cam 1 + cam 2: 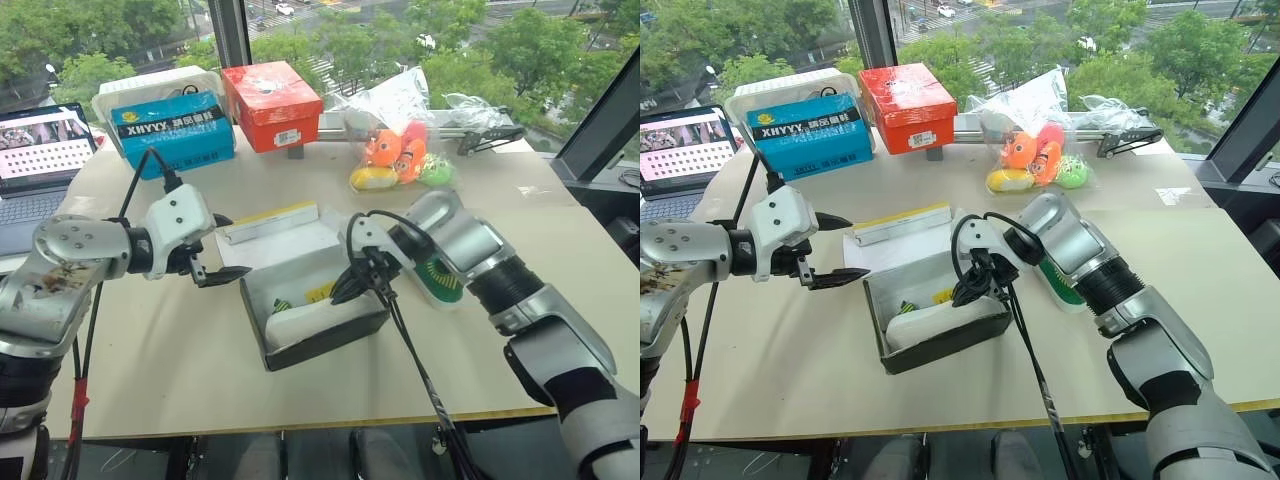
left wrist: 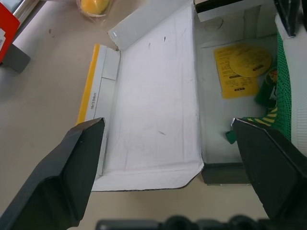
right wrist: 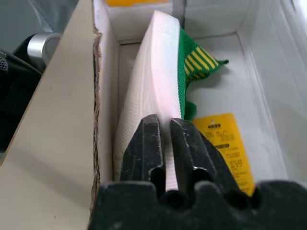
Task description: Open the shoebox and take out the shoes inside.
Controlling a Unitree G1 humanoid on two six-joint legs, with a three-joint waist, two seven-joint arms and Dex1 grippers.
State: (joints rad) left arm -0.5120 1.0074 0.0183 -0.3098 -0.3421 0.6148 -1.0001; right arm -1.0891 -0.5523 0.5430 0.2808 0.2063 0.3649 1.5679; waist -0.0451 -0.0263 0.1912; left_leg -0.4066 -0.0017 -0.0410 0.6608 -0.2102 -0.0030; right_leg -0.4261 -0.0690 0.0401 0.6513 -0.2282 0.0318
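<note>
Right end effector (image 3: 165, 139) clamped on shoe (image 3: 148, 91) sole, left end effector (image 2: 168, 158) apart, shoebox (image 1: 300, 345) half-hiding shoe

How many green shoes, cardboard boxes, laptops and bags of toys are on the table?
Green shoes: 2, the boxed shoe and the loose shoe on the table
Cardboard boxes: 3, the blue box, the red box and the open shoebox
Laptops: 1, the laptop
Bags of toys: 1, the toy bag
Total: 7
</note>
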